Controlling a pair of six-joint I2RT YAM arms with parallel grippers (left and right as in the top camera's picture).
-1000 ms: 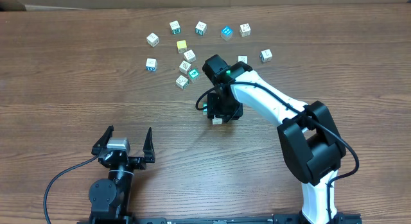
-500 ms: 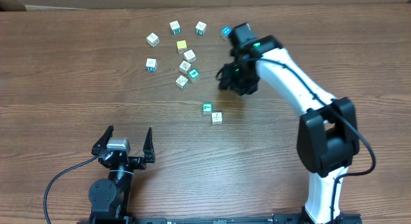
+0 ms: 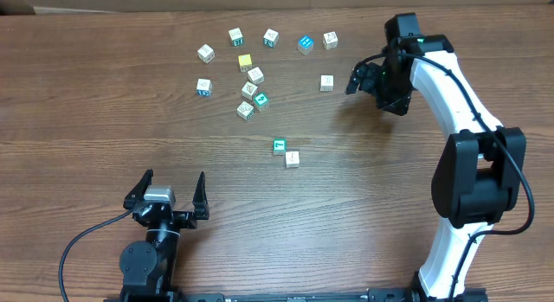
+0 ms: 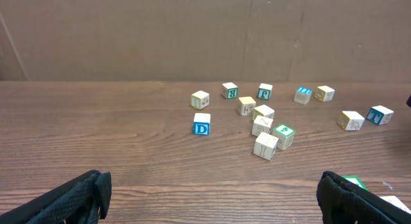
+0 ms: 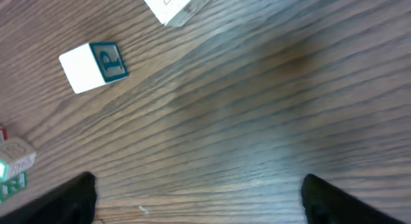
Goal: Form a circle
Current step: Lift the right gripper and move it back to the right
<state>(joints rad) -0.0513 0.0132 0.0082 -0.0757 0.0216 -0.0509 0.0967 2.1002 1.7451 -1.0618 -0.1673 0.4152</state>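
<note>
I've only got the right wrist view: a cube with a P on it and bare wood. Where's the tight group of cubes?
Observer: The group, three whitish cubes and one green-topped, sits off to the left of the right gripper, on the table's far half.
Operator: Anything near the table's middle?
Observer: Yes, a green cube and a pale cube lie close together there, apart from the group.
Operator: And the other arm?
Observer: The left gripper is open at the near edge, holding nothing.

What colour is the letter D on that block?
White. The D block shows best in the left wrist view.
</note>
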